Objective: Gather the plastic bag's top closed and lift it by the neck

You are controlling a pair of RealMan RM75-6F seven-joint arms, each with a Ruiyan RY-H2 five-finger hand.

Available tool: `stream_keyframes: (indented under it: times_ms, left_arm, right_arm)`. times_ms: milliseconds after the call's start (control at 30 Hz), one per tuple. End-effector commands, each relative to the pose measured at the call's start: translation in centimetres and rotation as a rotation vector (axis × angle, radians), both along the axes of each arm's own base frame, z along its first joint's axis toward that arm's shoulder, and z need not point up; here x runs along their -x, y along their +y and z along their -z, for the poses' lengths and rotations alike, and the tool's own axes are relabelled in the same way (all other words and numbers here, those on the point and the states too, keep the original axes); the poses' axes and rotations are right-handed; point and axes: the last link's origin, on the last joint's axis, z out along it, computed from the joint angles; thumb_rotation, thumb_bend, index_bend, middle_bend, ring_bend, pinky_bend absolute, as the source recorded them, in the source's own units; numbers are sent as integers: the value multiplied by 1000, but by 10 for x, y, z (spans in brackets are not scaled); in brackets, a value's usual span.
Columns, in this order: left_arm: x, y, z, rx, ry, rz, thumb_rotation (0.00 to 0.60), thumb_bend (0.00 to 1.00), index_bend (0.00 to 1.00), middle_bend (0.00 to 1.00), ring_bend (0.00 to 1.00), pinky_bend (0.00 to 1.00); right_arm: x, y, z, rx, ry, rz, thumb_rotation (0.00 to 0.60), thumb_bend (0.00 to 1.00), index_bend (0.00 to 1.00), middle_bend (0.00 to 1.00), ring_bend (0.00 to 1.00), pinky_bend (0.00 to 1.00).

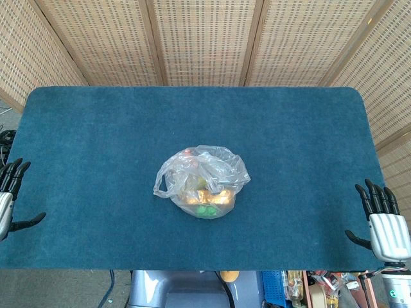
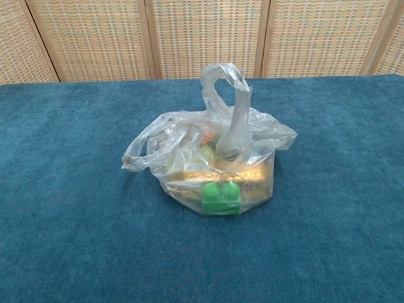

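So the plastic bag (image 1: 201, 181) is sitting pretty much in the middle of the table (image 1: 96, 141), maybe a touch closer to the near edge than the far one. It's clear and crumpled, top hanging loose and open. In the chest view one handle loop (image 2: 226, 95) is sticking straight up and the other loop (image 2: 144, 148) is flopping out to the bag's left side. Inside there's a green block (image 2: 221, 197) pressing against the near wall, something yellowish-orange lying behind it, and a bit of red near the top that I can't really make out.

Both hands are sitting way out at the table's short ends, well apart from the bag and touching nothing. The left hand (image 1: 9, 196) is poking in at the left edge, dark fingers pointing up toward the far side and spread apart, thumb sticking out over the cloth. The right hand (image 1: 383, 218) is doing the mirror image at the right edge near the near corner: fingers up and apart, thumb angling inward, holding nothing. Neither hand is showing in the chest view.

A woven screen (image 1: 205, 38) is standing behind the far edge.
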Motion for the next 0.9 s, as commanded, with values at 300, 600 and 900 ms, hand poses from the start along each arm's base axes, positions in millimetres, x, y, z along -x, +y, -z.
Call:
stream_keyframes:
  times_ms: [300, 600, 900]
  left_arm:
    - [0, -1, -2, -22, -2, 1, 600, 91, 0, 0, 0, 0]
    - [1, 3, 4, -9, 7, -9, 600, 89, 0, 0, 0, 0]
    - [4, 6, 3, -14, 2, -31, 600, 90, 0, 0, 0, 0]
  right_arm:
    - [-10, -14, 14, -193, -143, -28, 600, 0, 0, 0, 0, 0]
    - [-66, -67, 48, -598, -400, -121, 600, 0, 9, 0, 0, 0]
    - [-118, -107, 74, -747, -528, -182, 600, 0, 24, 0, 0, 0]
